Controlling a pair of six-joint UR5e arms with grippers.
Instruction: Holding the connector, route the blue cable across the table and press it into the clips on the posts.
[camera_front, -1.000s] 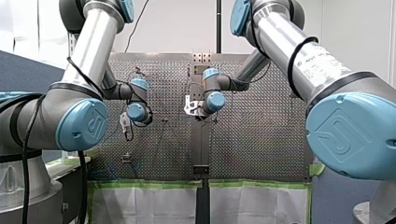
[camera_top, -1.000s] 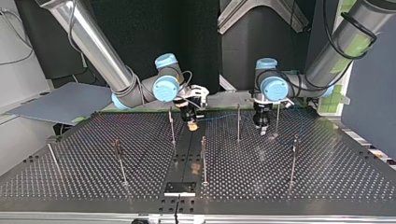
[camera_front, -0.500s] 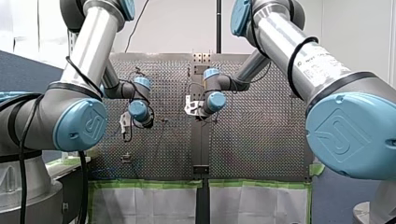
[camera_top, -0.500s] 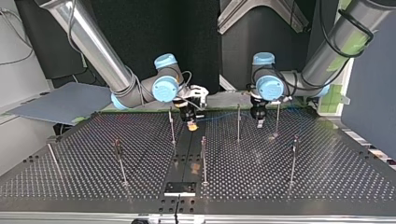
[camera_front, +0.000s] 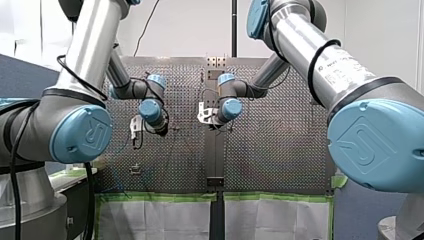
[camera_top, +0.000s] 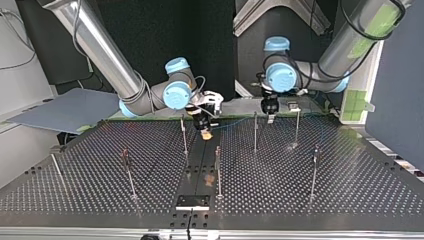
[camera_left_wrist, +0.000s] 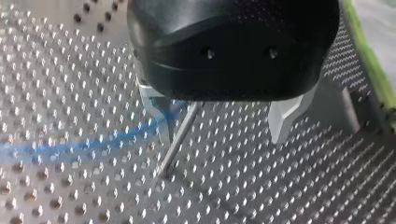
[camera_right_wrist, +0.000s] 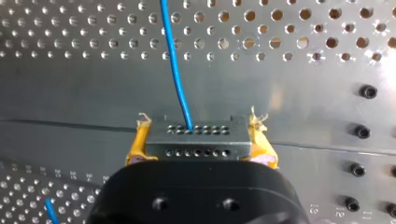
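Right pincer (camera_right_wrist: 200, 136) clamped on connector (camera_right_wrist: 198, 145), yellow pads either side, above counter (camera_top: 300, 200) centre strip, far end in top view. Blue cable (camera_right_wrist: 176, 65) leaves connector. Left pincer (camera_left_wrist: 220, 123) spread wide, holding nothing, 1 post (camera_left_wrist: 180, 135) between metal fingers, cable beside 1 finger.

Perforated table (camera_top: 310, 200) is carrying thin posts (camera_top: 255, 131), well apart, across both halves. Most are standing upright; the one at the top view's far left (camera_top: 56, 167) is leaning. A dark strip (camera_top: 199, 160) is running down the middle. A small black plate (camera_top: 192, 201) is lying on the strip at the near edge.
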